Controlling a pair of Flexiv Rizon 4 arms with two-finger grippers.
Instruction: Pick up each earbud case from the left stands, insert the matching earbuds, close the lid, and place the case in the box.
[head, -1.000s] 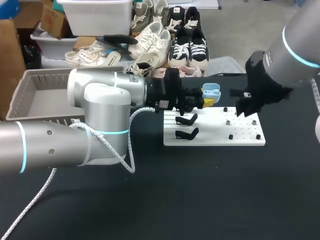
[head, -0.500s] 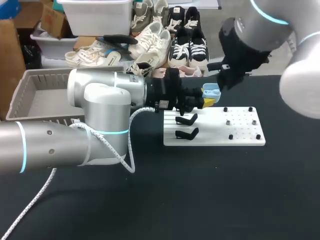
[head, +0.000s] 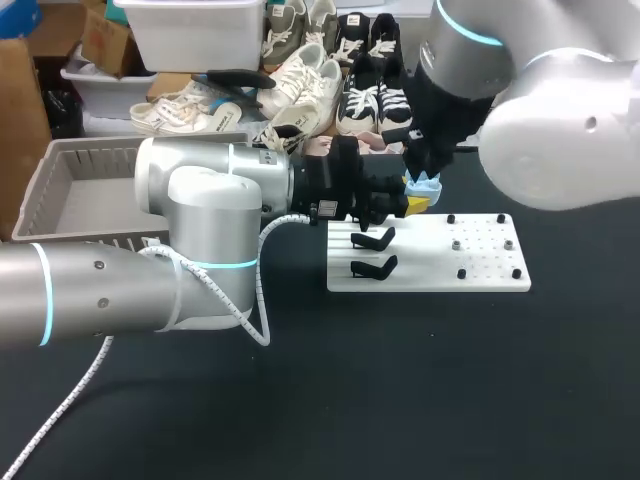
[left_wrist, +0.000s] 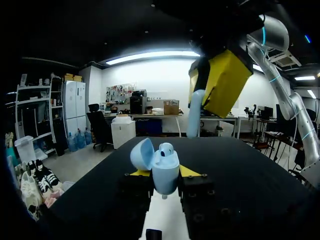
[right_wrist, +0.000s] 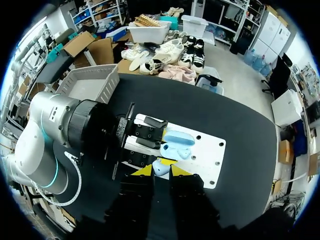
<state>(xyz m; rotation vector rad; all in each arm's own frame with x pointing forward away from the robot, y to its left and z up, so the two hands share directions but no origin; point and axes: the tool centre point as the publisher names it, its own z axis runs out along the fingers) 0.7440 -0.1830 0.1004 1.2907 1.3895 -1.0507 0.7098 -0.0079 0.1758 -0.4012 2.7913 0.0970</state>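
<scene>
Grey box (head: 62, 205) far L on table. L gripper (left_wrist: 164, 173) clenched on light-blue earbud case (right_wrist: 176, 148): held off table over back middle of white board (head: 480, 275), lid open, 1 earbud (left_wrist: 166, 148) seated inside. 2 black stands (head: 372, 267) on board's L side. R gripper (right_wrist: 161, 170) directly over case, pinching 2nd earbud (left_wrist: 194, 114) betw yellow tips, just above open case; contact w/ case: can't tell.
</scene>
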